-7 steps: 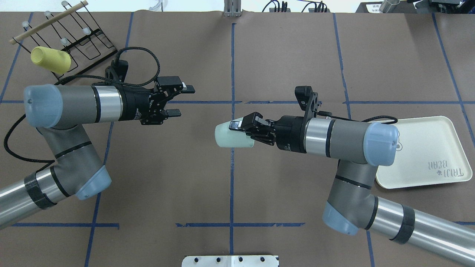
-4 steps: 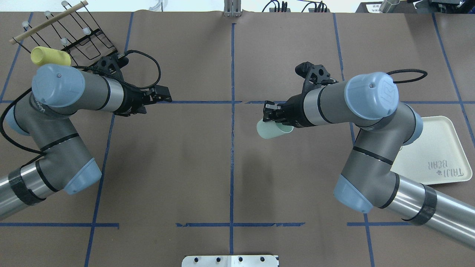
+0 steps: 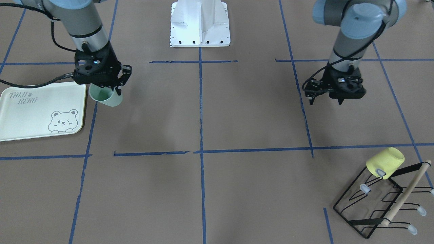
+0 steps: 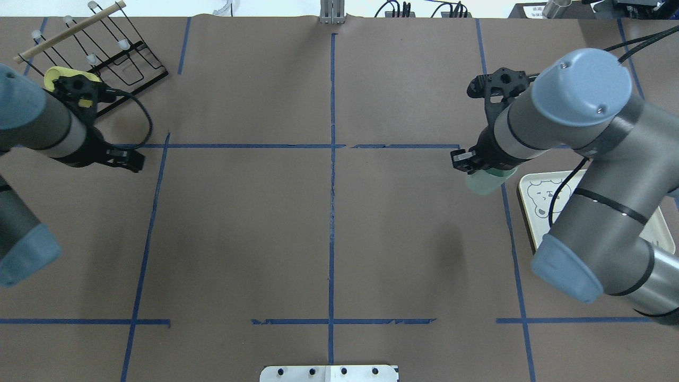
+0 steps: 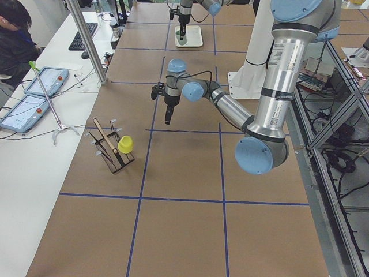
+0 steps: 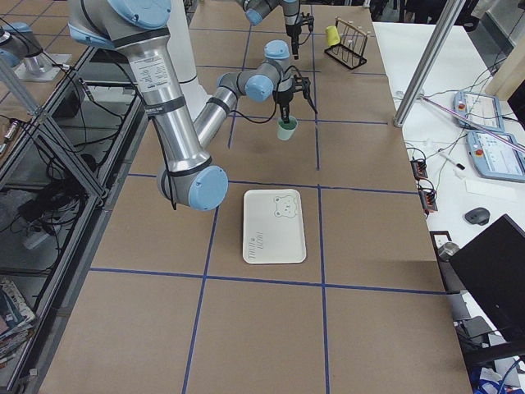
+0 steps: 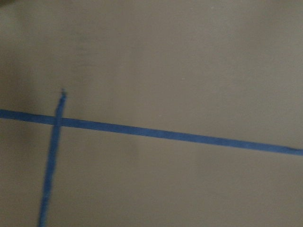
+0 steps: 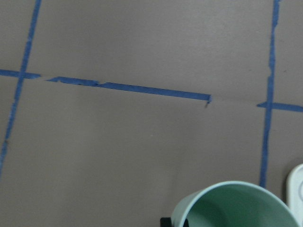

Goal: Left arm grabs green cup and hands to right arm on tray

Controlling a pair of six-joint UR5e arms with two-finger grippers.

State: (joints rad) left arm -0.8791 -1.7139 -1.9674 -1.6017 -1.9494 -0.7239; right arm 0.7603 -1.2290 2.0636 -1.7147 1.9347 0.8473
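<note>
The pale mint-green cup (image 3: 105, 97) hangs mouth-up and slightly tilted from my right gripper (image 3: 110, 90), which is shut on its rim. It is in the air beside the tray's (image 3: 34, 115) inner edge, not over the tray. The overhead view shows the cup (image 4: 485, 182) under the right gripper (image 4: 469, 162), left of the tray (image 4: 533, 185), which the arm partly hides. The right wrist view shows the cup's mouth (image 8: 236, 208). My left gripper (image 3: 325, 98) points down, open and empty, far from the cup, and also shows in the overhead view (image 4: 130, 159).
A pale yellow cup (image 3: 386, 162) hangs on a black wire rack (image 3: 379, 200) at the far corner on the left arm's side; the left wrist partly hides it overhead (image 4: 53, 74). Blue tape lines cross the brown table cover. A white mount plate (image 3: 200, 23) stands at the robot's base.
My right arm has carried the green cup to the right, toward the tray, and turned it mouth-up. My left arm has drawn back to the left, its gripper now pointing down.
</note>
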